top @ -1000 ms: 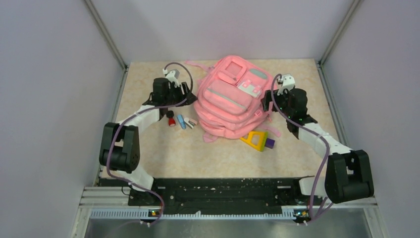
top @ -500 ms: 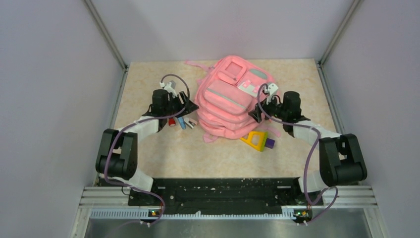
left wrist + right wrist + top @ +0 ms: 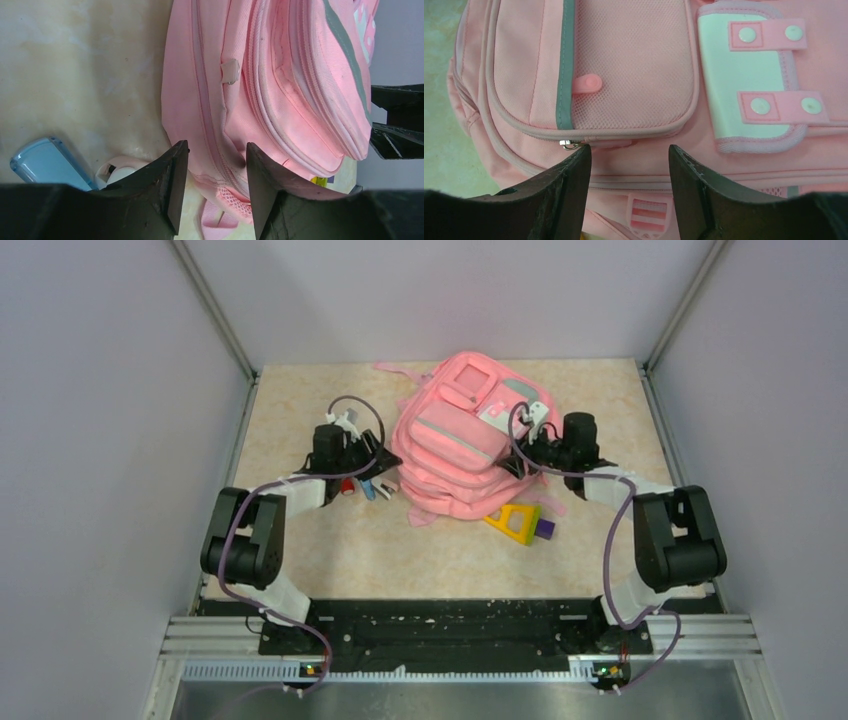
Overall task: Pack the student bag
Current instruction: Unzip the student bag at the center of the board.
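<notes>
Where the student bag [image 3: 460, 440] lies flat, contents hidden: left gripper [image 3: 215, 148] and right gripper [image 3: 628, 148], jaws parted, empty, at its sides.

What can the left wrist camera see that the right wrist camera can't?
Only the left wrist view: a light blue item and a white round thing lying beside the student bag, which it sees from the side.
Only the right wrist view: a striped tag on the bag's front.
Both: the pink bag, a bit of table, and each camera's own open hand, the left hand and the right hand, close to the bag.
</notes>
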Robot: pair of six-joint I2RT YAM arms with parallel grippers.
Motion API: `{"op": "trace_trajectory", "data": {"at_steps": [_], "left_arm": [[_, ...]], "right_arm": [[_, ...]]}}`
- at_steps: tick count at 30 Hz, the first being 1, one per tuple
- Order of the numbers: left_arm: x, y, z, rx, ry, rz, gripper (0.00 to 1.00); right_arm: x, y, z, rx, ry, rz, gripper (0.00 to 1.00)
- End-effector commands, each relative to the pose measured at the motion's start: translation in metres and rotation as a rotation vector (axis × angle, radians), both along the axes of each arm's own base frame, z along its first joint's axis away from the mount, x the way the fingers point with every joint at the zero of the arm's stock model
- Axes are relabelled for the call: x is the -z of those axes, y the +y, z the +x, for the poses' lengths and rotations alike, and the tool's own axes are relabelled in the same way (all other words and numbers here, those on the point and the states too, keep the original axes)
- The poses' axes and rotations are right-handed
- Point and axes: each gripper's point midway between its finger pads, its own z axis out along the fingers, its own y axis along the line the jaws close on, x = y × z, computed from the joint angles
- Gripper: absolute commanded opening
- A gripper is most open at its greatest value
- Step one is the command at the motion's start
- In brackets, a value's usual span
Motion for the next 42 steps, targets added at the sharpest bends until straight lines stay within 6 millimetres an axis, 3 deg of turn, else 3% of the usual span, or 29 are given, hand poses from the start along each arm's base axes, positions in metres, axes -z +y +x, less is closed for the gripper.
{"op": "trace_trajectory", "data": {"at_steps": [1, 9, 14, 18, 23, 28, 42], "left_arm": [[-0.004, -0.007, 0.004, 0.015, -0.04, -0.011, 0.47], [-0.004, -0.012, 0.001, 0.024, -0.045, -0.022, 0.18], [-0.004, -0.013, 0.0, 0.024, -0.046, -0.03, 0.0], [-0.006, -0.014, -0.001, 0.015, -0.053, -0.036, 0.0], [-0.008, -0.013, 0.0, -0.004, -0.058, -0.037, 0.0], [-0.011, -0.013, 0.001, -0.046, -0.075, -0.046, 0.0], [-0.025, -0.037, 0.004, -0.135, -0.125, -0.03, 0.0]], "right_arm": [[-0.014, 0.023, -0.002, -0.107, -0.049, 0.018, 0.56], [-0.014, 0.038, -0.016, -0.17, -0.03, 0.044, 0.55], [-0.019, 0.049, -0.019, -0.191, -0.048, 0.052, 0.45], [-0.02, 0.054, -0.028, -0.198, -0.042, 0.048, 0.31], [-0.018, 0.056, -0.036, -0.175, 0.013, 0.022, 0.0], [-0.016, 0.052, -0.038, -0.084, 0.086, 0.018, 0.0], [0.003, 0.078, -0.061, 0.152, 0.252, -0.104, 0.0]]}}
